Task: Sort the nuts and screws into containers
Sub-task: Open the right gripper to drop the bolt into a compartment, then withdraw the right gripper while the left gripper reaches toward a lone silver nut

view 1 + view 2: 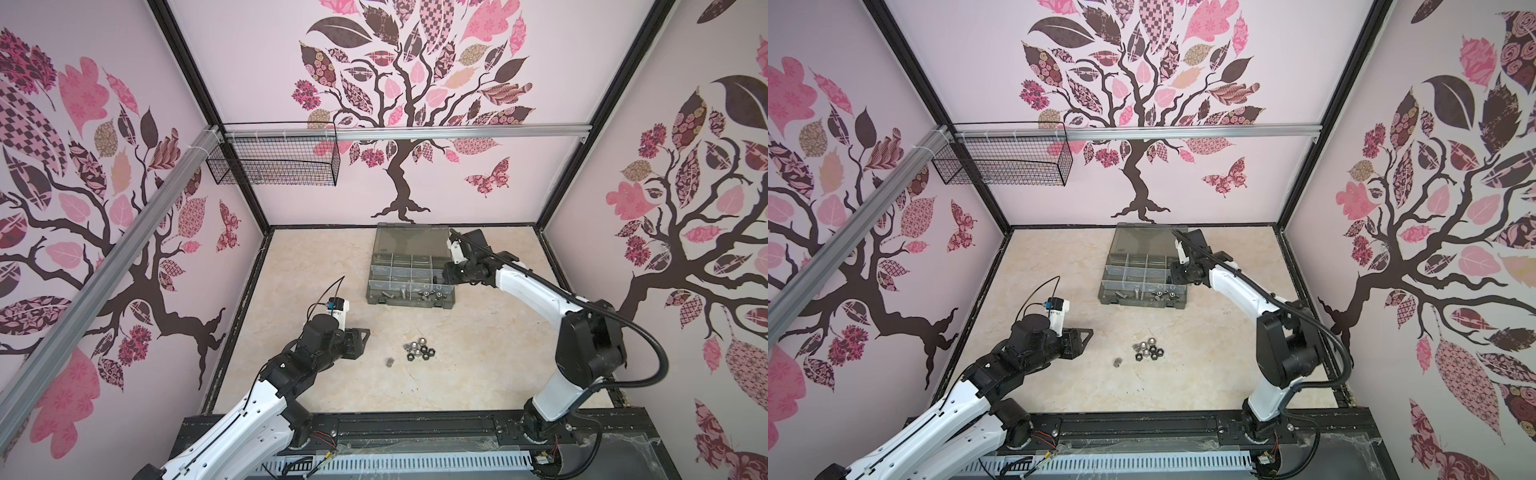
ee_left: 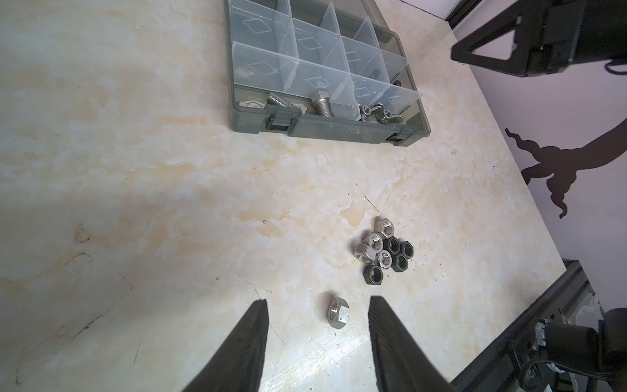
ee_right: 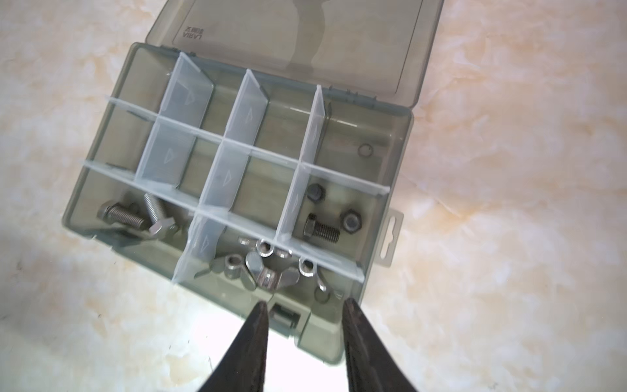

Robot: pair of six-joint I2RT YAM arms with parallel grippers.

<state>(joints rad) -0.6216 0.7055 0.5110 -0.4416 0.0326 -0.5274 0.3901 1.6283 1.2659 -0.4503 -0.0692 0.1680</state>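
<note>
Left end effector [image 2: 318,301] poised over the tabletop [image 2: 135,169], fingers moderately apart and holding nothing. A lone silver nut [image 2: 338,312] lies on the tabletop just ahead of the fingertips. In the left wrist view it is framed between them and touches neither. It rests on one flat, with its threaded bore roughly level and pointing across the gap. A cluster of silver and black nuts [image 2: 385,259] lies farther ahead and to one side, most with bores facing up. Right end effector [image 3: 305,302] above the front wall of the open case [image 3: 315,339], fingers set apart with nothing between them. Wing nuts [image 3: 268,268] lie in the compartment directly ahead of its fingertips. Past a divider, a black screw [image 3: 322,231] lies flat, long axis crosswise to the fingers, head toward the divider. Two silver screws [image 3: 124,213] lie flat toward the case's other end, their shanks forming a V.
</note>
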